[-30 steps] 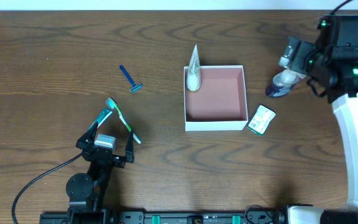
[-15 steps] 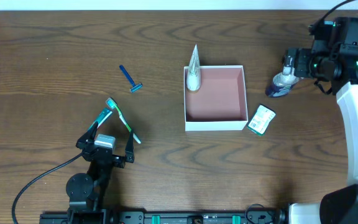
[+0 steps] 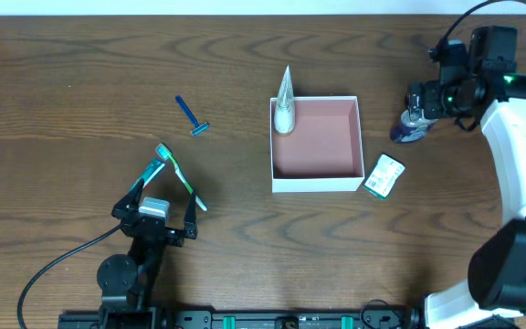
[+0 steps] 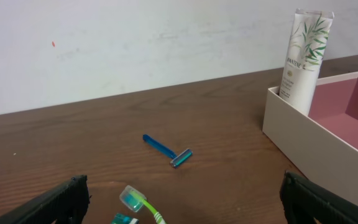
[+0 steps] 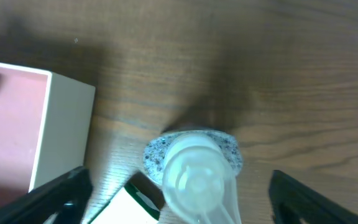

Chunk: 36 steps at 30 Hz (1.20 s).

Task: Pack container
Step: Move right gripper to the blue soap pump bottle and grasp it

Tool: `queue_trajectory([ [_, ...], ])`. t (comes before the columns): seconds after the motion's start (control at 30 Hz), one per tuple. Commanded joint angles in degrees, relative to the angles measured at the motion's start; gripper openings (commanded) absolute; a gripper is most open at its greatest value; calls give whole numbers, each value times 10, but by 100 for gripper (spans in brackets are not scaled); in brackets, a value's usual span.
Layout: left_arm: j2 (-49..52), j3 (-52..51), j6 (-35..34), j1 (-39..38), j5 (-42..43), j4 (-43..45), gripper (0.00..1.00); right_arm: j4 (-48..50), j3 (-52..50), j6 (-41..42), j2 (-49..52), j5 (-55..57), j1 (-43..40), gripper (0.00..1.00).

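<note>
The container (image 3: 316,182), a square white box with a dusty pink inside, sits mid-table; it also shows in the left wrist view (image 4: 303,140) and the right wrist view (image 5: 61,124). A white tube (image 3: 284,102) leans in its far left corner. My right gripper (image 3: 415,108) is open right above a clear pump bottle (image 3: 411,128), whose pump head (image 5: 194,180) lies between the fingers. My left gripper (image 3: 154,206) is open and empty, just in front of a green toothbrush and a teal tube. A blue razor (image 3: 191,116) lies farther back.
A small white and green packet (image 3: 384,175) lies by the container's near right corner. The white wall runs along the table's far edge. The left arm's cable trails at the near left.
My right gripper has turned and moved down over the pump bottle. The left arm has not moved.
</note>
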Motion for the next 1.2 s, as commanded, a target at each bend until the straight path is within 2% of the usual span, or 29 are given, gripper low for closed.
queue_trajectory([
  [0.0,0,-11,-3,3,6,-19,98,1,-4,-13,23,-14,-5,83],
  [0.13,0,-11,-3,3,6,-19,98,0,-4,-13,41,-14,-5,71],
  [0.27,0,-11,-3,3,6,-19,98,2,-4,-13,48,-14,-5,52],
  [0.5,0,-11,-3,3,6,-19,98,-4,-4,-13,48,-14,-5,26],
  [0.67,0,-11,-3,3,6,-19,98,-4,-4,-13,48,-14,-5,11],
  [0.87,0,-11,-3,3,6,-19,98,-4,-3,-13,47,-14,-5,3],
  [1.17,0,-11,-3,3,6,-19,98,12,0,-9,26,-10,-4,1],
])
